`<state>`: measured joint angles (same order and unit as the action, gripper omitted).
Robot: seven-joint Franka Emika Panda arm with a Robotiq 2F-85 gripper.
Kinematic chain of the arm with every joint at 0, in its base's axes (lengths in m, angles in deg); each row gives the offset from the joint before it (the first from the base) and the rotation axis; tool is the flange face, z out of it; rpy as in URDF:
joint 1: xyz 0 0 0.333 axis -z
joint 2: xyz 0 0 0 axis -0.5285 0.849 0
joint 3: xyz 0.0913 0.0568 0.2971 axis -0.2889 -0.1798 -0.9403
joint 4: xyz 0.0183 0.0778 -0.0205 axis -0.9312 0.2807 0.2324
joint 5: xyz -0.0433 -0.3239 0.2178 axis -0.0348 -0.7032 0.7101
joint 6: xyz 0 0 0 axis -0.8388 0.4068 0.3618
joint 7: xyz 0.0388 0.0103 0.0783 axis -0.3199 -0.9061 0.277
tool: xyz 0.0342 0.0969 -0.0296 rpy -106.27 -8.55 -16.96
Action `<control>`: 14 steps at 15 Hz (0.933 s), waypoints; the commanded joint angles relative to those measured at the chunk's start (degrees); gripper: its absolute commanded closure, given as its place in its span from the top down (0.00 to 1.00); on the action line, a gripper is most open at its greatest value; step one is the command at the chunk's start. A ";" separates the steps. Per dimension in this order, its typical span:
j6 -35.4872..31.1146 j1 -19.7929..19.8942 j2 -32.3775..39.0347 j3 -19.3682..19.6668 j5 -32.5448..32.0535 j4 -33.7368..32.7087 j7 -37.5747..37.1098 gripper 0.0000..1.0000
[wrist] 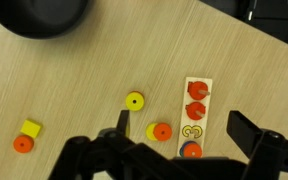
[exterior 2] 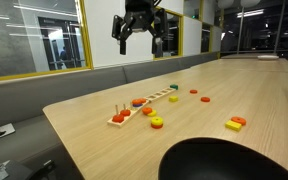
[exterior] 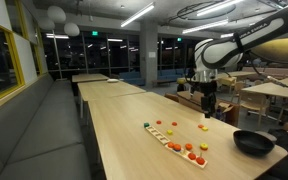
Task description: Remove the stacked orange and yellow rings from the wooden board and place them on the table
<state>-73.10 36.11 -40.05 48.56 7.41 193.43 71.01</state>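
Wrist view: the wooden board [wrist: 193,131] carries red pieces [wrist: 196,100], the black bowl [wrist: 39,15] sits well apart, gripper [wrist: 179,122] hovers with jaws spread

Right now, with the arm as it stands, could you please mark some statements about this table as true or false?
1. The tool holds a ring. False: it hangs open and empty above the table.
2. A black bowl stands on the table. True.
3. The wooden board lies inside the bowl. False: it lies flat on the table, apart from the bowl.
4. A yellow ring lies on the table, off the board. True.
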 commanded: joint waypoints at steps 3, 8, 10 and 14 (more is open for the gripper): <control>6.85 -0.01 -8.50 2.16 2.27 0.10 1.46 1.00; 4.01 0.71 -13.04 4.15 4.91 1.94 -0.28 1.00; 2.85 0.93 -14.56 4.54 5.10 2.80 -0.32 1.00; 0.14 1.57 -17.16 4.45 4.22 4.94 -1.10 1.00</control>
<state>-70.07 36.91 -53.68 53.17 11.21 195.86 70.83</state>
